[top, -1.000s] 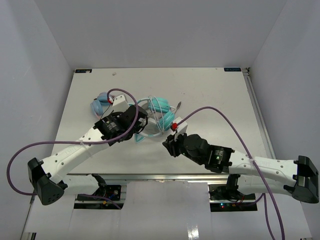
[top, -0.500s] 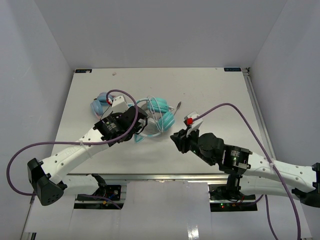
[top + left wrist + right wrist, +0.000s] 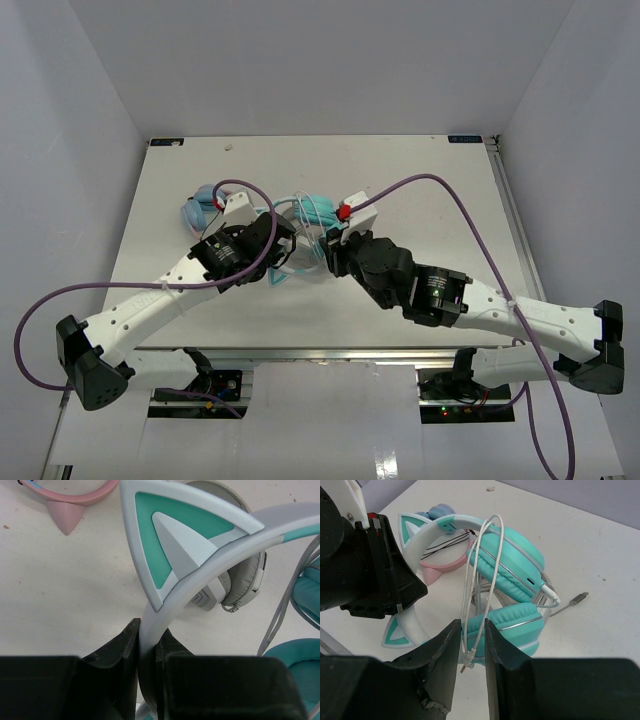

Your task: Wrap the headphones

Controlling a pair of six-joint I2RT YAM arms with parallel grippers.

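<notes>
- Two grippers in all, one per arm, both reaching to mid-table from the near edge.
- Left gripper (image 3: 148, 640) clamped tight on the pale headband of the teal headphones (image 3: 200, 555), just below one cat-ear point; band held upright between the black fingers.
- Right gripper (image 3: 471, 635) narrowly parted, with strands of the thin whitish cable (image 3: 466, 590) hanging down into the gap; no visible pinch on them.
- Three sets of headphones counted, clustered together left of centre on the table (image 3: 420, 180).
- Teal headphones (image 3: 512, 560) between the two grippers, in the middle of the cluster (image 3: 318, 215): two round turquoise ear cups stacked one above the other, pale blue-white headband, two cat-ear points with teal centres, one on either side of the band.
- Whitish cable draped in loose loops over the upper ear cup and headband, with a small jack sticking out at the cup's right side.
- One greyish plug (image 3: 577, 598) lying flat on the table just right of the cups.
- Grey-white headphones (image 3: 240, 575) right behind the teal band, one grey ear pad showing.
- Pink-banded headphones (image 3: 75, 500) farthest back on the left, with a pink cat-ear point, a light-blue cup (image 3: 200, 205) and a dark cable.
</notes>
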